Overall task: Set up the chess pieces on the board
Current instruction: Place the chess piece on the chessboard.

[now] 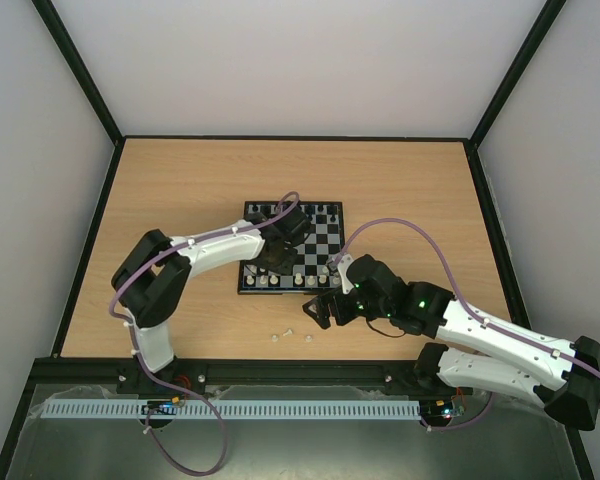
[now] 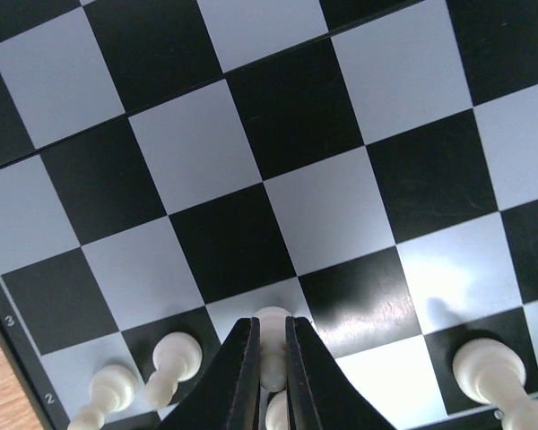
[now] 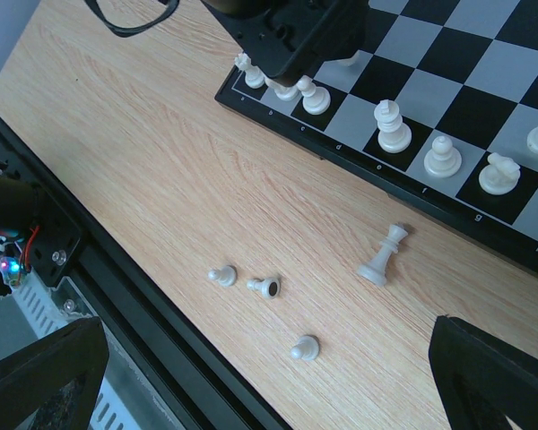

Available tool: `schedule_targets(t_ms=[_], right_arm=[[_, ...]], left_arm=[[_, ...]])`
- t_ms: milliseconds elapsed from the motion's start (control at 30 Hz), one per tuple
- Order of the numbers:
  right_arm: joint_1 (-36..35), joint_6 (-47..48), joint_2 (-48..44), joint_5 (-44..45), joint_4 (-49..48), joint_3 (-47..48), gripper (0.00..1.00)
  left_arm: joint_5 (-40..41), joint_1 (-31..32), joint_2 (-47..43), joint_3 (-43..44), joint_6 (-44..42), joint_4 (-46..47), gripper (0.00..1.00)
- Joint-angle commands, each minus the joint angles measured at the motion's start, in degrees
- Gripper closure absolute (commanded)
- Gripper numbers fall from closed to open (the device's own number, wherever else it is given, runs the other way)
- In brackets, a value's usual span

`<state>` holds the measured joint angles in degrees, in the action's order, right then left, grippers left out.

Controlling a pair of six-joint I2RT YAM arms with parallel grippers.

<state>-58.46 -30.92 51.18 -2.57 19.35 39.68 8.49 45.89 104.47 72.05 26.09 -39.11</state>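
Left end effector [image 2: 271, 324] closed on a white pawn [image 2: 272, 349] -- fingers [image 2: 240, 381] pinch it from both sides, low over the board [image 2: 278, 179], second row in from its near edge, left half. Can't tell if the pawn's foot touches the square

More white pieces [image 3: 393, 125] stand upright along the board's two near rows. Black pieces [image 1: 320, 210] line its far edge

Right end effector [image 1: 318, 312] wide open, holding nothing, hovering over the counter [image 3: 143, 161] just off the board's near edge, toward its right half

Not yet on the board:
- tall piece [image 3: 382, 256] lying on its side on the counter, just beside the board's near edge, apart from it
- three loose pawns [image 3: 265, 287] on the counter further out from that same edge, close together but not touching. One is tipped over with its base showing, the other two stand upright
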Motion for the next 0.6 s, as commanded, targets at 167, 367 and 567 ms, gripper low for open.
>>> schedule_targets(t_ms=[167,367,567], right_arm=[[0.1,0.1,-0.3,-0.6,0.3,-0.8,0.01],[0.2,0.1,-0.2,-0.7,0.2,-0.8,0.01],[0.2,0.2,0.1,-0.7,0.2,-0.8,0.02]], left_arm=[[-0.6,-0.8,2.4,-0.1,-1.2,0.9,0.95],[-0.6,-0.8,1.9,-0.7,-1.1,0.7,0.94],[-0.8,-0.8,0.6,-1.8,-0.8,0.6,0.92]])
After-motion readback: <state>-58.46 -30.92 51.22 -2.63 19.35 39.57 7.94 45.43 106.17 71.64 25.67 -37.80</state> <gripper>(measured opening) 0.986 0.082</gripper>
